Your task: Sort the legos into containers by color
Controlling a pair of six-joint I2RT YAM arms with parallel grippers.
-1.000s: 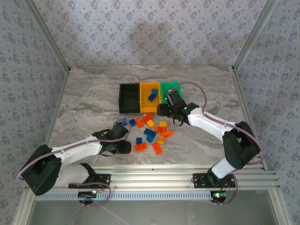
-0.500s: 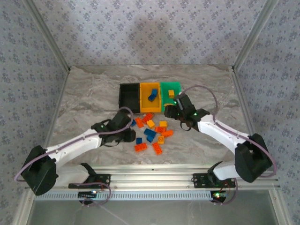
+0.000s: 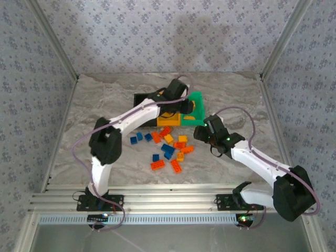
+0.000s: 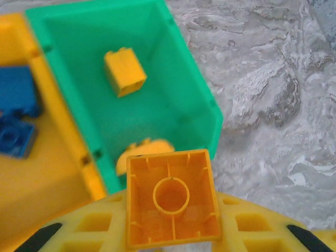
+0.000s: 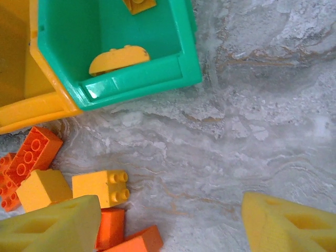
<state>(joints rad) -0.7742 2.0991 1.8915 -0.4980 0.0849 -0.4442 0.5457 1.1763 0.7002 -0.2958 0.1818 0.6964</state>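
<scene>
Most of the small studded plastic bricks [image 3: 169, 149] lie loose on the marble desk [image 3: 105, 100], only a few sit in the green plastic bin [image 4: 163, 100] and the yellow-orange plastic bin [image 4: 52, 173], my left tool [image 3: 185, 106] is clamped on a yellow-orange brick [image 4: 172, 197] over the green one, and my right tool [image 5: 168, 226] hangs spread apart beside the pile.

The top camera sits high above and behind the arm bases [image 3: 100, 202], facing down and forward across the whole table [image 3: 105, 100]. The left wrist camera hangs close over the green bin [image 4: 173, 105], looking down. The right wrist camera looks down, close, at the bin's near right corner. All three share that bin.
</scene>
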